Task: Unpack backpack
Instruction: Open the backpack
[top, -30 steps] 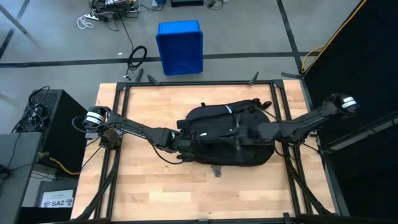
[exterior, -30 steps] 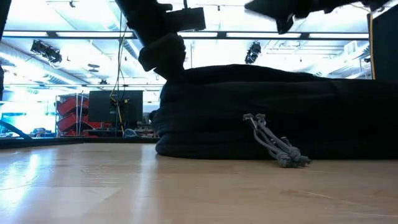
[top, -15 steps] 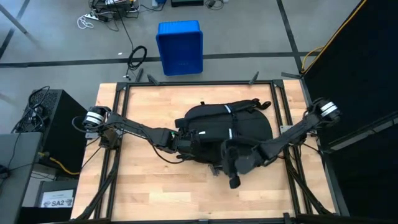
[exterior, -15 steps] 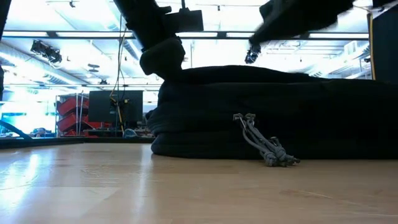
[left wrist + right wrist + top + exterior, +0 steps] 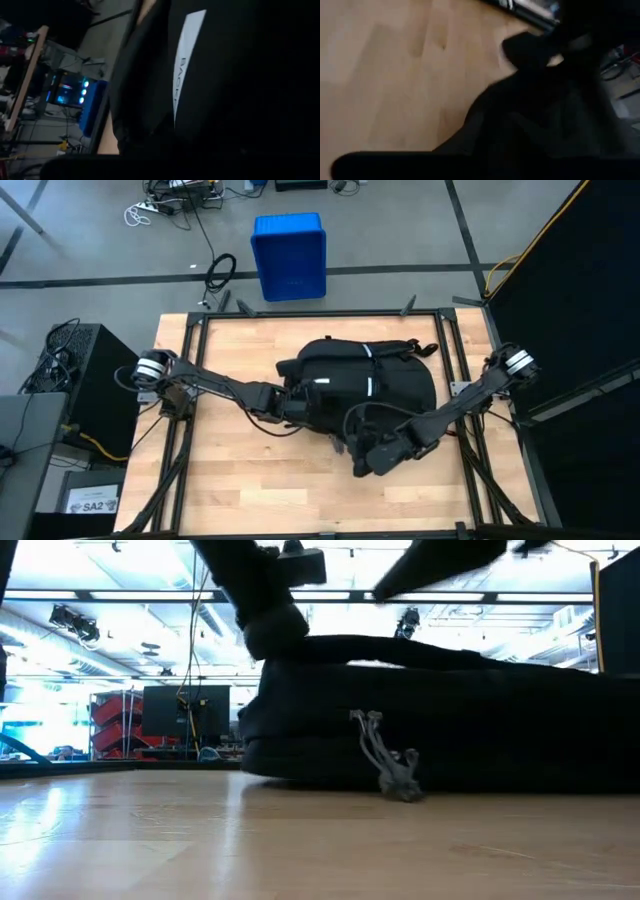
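Observation:
The black backpack [image 5: 372,385] lies flat on the wooden table, a white strip [image 5: 371,383] running across its upper face. A bunch of grey zipper cords [image 5: 386,755] hangs from its near side and touches the wood. My left gripper [image 5: 294,394] reaches in from the table's left and is shut on the backpack's left end. My right gripper [image 5: 363,463] hovers by the backpack's near edge, just right of the cords. In the right wrist view, black fabric [image 5: 545,125] fills the area close in front. My left gripper has the backpack by its left end, at the upper layer of fabric [image 5: 285,645]. The gripper's own body and the black cloth hide the fingers. It comes from the table's left, slanting down. The backpack rests on the table, with that end pulled up slightly.
A blue bin [image 5: 289,255] stands on the floor beyond the far edge. Black frame rails [image 5: 190,380] run along the table's left and right sides. Bare wood [image 5: 260,490] lies between the backpack and the near edge.
My right gripper has swung from above the backpack's middle toward the table's near edge and sunk, turning as it went. The backpack's left end has shifted a little toward the table's left and risen. The grey cords have moved left with it.

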Controlling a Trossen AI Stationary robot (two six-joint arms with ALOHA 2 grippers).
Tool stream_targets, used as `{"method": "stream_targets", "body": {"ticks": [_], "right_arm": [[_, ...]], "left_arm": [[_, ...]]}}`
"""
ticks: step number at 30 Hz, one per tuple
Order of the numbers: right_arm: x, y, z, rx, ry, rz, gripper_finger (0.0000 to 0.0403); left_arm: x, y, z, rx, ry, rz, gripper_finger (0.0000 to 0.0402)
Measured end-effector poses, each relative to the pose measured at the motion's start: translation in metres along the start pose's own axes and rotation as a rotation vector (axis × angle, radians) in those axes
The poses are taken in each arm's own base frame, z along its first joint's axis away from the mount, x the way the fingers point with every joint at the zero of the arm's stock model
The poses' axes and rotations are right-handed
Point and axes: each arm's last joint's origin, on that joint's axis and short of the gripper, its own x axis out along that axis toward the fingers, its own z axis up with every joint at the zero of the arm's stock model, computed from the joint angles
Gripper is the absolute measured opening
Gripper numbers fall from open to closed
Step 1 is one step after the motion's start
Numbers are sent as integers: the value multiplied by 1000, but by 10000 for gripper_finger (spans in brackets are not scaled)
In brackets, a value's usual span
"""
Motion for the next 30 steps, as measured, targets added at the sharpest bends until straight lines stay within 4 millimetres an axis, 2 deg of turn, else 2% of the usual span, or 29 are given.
{"method": "stream_targets", "body": {"ticks": [3, 6, 16, 23, 30], "right_arm": [[17, 4, -7, -37, 37, -18, 112], [30, -1, -11, -25, 65, -45, 144], [45, -20, -17, 71, 131, -98, 226], [39, -21, -16, 55, 115, -240, 237], [46, -34, -29, 115, 212, -269, 217]], "left_arm": [[-4, 11, 8, -33, -16, 17, 6], [-9, 20, 16, -60, -34, 33, 6], [-18, 31, 24, -44, -26, 61, 6], [-21, 30, 21, -63, -7, 59, 6], [-30, 20, 21, -61, -26, 2, 6]]}}
